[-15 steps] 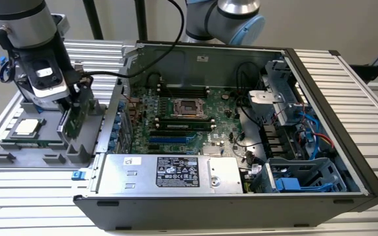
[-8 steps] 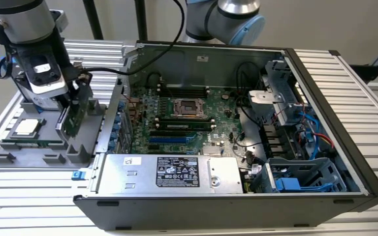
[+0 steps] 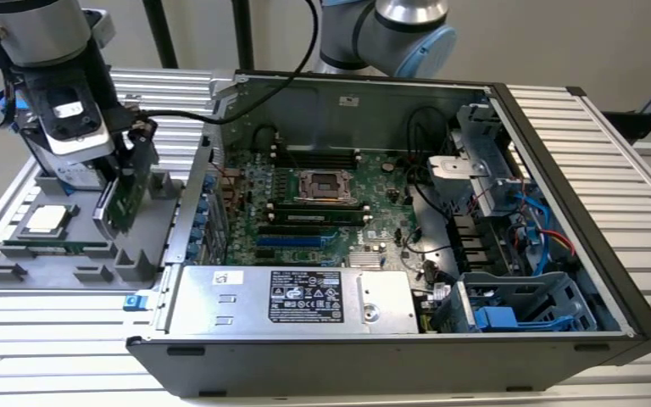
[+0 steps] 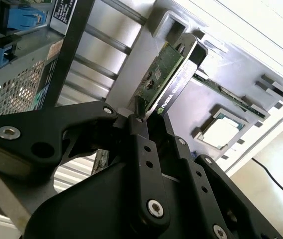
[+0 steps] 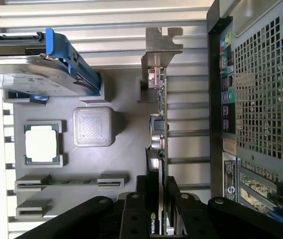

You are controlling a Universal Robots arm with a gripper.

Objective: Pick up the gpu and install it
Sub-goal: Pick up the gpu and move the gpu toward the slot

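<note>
One gpu (image 5: 159, 124), a thin green board with a silver end bracket, stands on edge at the grey tray (image 5: 126, 149), with the black fingers (image 5: 142, 191) clamped narrow on it. On the tray lie one square processor (image 5: 43, 143), one memory stick (image 5: 67, 182) and one blue-railed drive (image 5: 32, 74). The open computer case (image 3: 416, 212) sits just beside the tray.

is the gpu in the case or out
Out: the gpu stands on edge at the tray beside the case, claw shut on it.
</note>
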